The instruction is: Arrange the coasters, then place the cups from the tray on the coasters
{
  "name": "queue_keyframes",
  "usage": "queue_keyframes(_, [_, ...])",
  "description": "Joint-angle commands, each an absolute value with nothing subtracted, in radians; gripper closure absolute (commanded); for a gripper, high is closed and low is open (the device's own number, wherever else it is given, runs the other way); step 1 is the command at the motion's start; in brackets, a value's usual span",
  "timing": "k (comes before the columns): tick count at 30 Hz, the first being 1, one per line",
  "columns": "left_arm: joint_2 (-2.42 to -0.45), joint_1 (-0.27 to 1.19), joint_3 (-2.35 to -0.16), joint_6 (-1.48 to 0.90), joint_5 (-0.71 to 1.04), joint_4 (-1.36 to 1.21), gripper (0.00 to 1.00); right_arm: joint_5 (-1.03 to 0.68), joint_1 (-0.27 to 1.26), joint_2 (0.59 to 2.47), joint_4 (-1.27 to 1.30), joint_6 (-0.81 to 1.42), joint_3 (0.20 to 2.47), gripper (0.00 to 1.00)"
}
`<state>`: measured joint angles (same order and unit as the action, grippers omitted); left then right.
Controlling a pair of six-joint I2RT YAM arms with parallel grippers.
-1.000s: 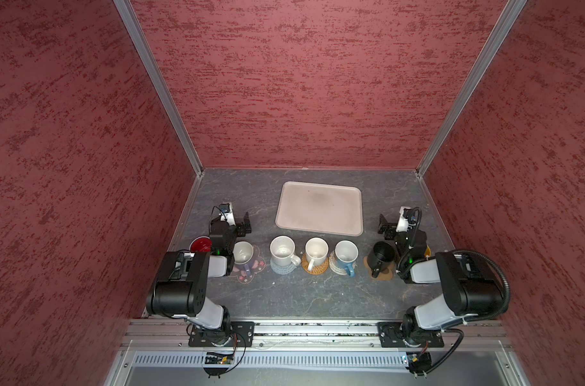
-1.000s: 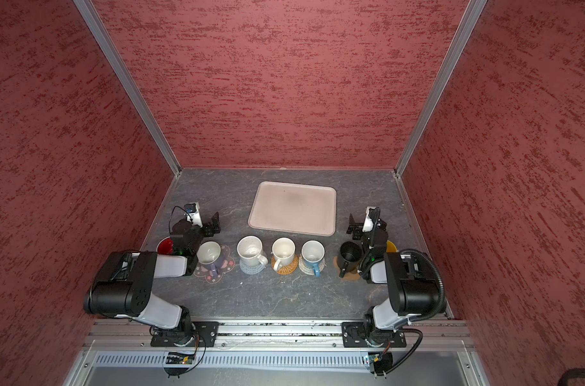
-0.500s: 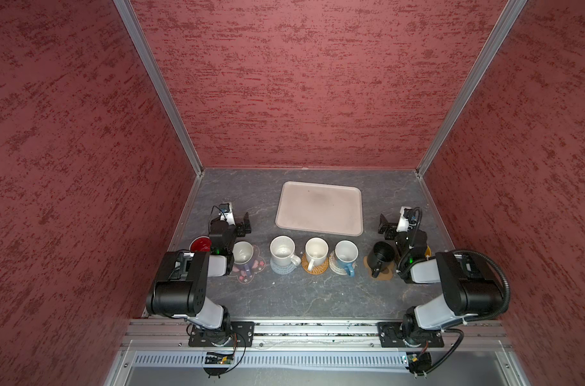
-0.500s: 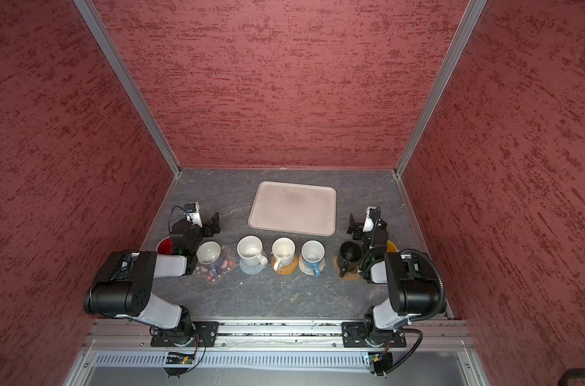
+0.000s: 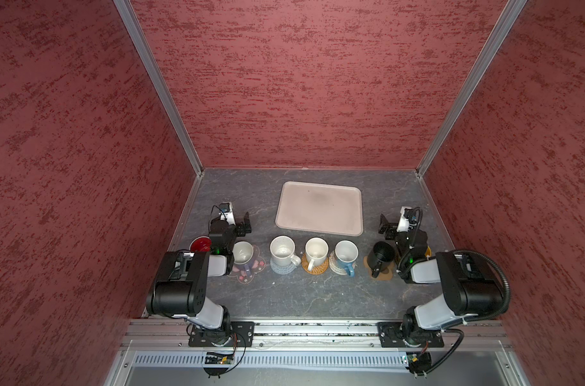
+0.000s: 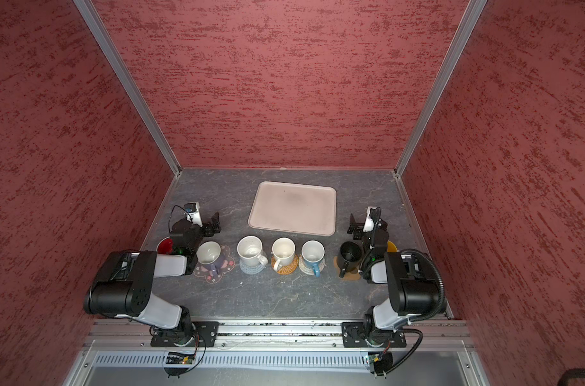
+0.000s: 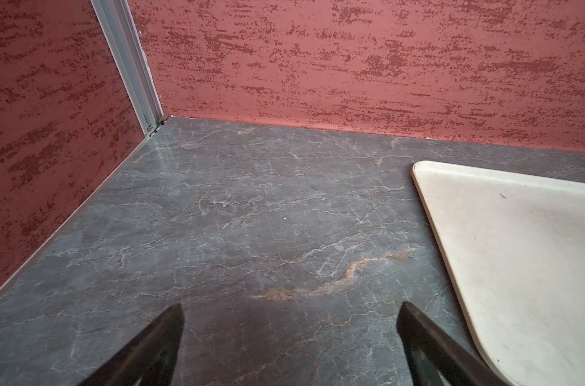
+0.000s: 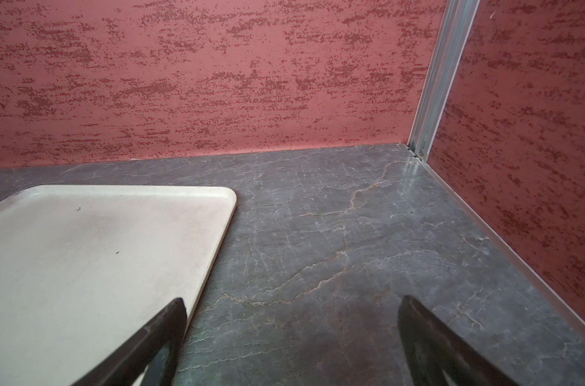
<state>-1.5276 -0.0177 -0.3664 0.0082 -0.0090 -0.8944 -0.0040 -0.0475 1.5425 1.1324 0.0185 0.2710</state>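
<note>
"Beige-pink tray first: where does it lie?"

"Toward the back of the grey tabletop, bare in both top views. The cups stand in one row in front of it."

"Run along the row."

"From the left: a red-lined cup, partly covered by the left arm, so what it stands on is hidden. Then a purple cup on the pink flower coaster, a cream cup on the grey-blue woven coaster, a white cup on the orange woven coaster, a light blue cup on the beige woven coaster, and a black cup on the brown paw coaster."

"And the yellow cup?"

"Only a sliver of the yellow cup shows past the right arm. I cannot tell what is under it."

"The end effectors?"

"Both released, jaws spread wide, nothing between them. The left end effector hangs over bare tabletop just left of the tray. The right end effector sits just beside the tray's right edge. Each is behind the row, apart from every cup."
</note>
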Motion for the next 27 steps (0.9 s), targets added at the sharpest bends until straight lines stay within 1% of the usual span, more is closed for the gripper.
queue_keyframes(1, [-1.535, -0.023, -0.380, 0.001, 0.000, -0.890, 0.00, -0.011, -0.052, 1.546, 1.153, 0.005, 0.281, 0.01])
queue_keyframes(12, [-1.534, -0.019, -0.376, 0.005, -0.004, -0.898, 0.00, -0.010, -0.053, 1.546, 1.154, 0.005, 0.281, 0.01])
queue_keyframes(27, [-1.535, -0.027, -0.379, 0.014, 0.044, -0.893, 0.00, -0.009, -0.053, 1.546, 1.154, 0.004, 0.280, 0.01])
